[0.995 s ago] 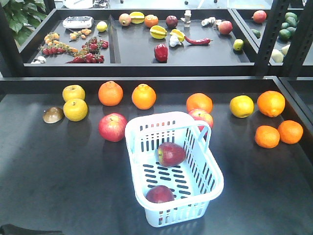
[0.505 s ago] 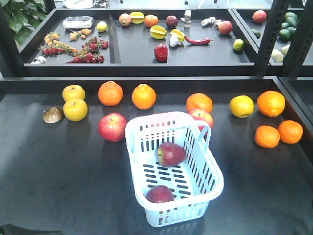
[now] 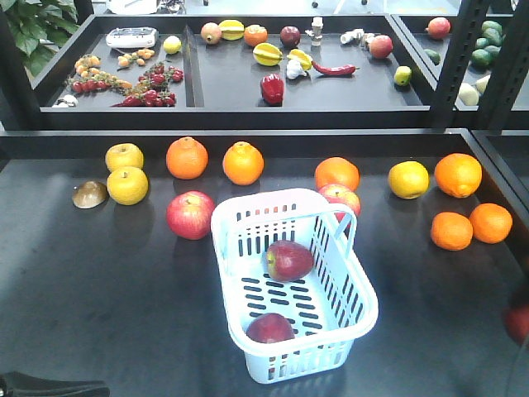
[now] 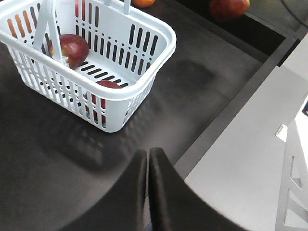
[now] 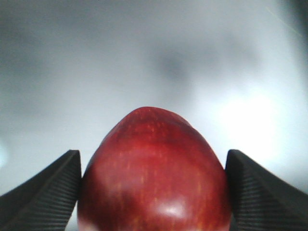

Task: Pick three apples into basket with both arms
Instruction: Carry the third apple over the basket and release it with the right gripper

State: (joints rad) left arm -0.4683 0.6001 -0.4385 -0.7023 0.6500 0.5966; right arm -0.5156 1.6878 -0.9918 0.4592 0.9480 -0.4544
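Apples first: two round dark maroon-red apples already lie in the pale blue-white slotted plastic basket [image 3: 293, 285], one mid-floor [image 3: 288, 260] and one against the near wall [image 3: 269, 328]. The third dark red apple [image 5: 154, 173] sits between the ribbed black jaws of your right gripper [image 5: 153, 185], both pads pressed to its flanks at the widest girth. In the front view it shows only as a red blur at the right edge [image 3: 518, 322], off beside the black counter [image 3: 107, 289].

Handling, as I judge it: firm, smooth, waxy skin, moderate weight. It can roll or slip if you squeeze off-centre, so keep hold across the equator and lower it; don't drop it.

Your left gripper [image 4: 147, 159] hangs low over the counter's near edge, jaws closed together on nothing, basket ahead of it.
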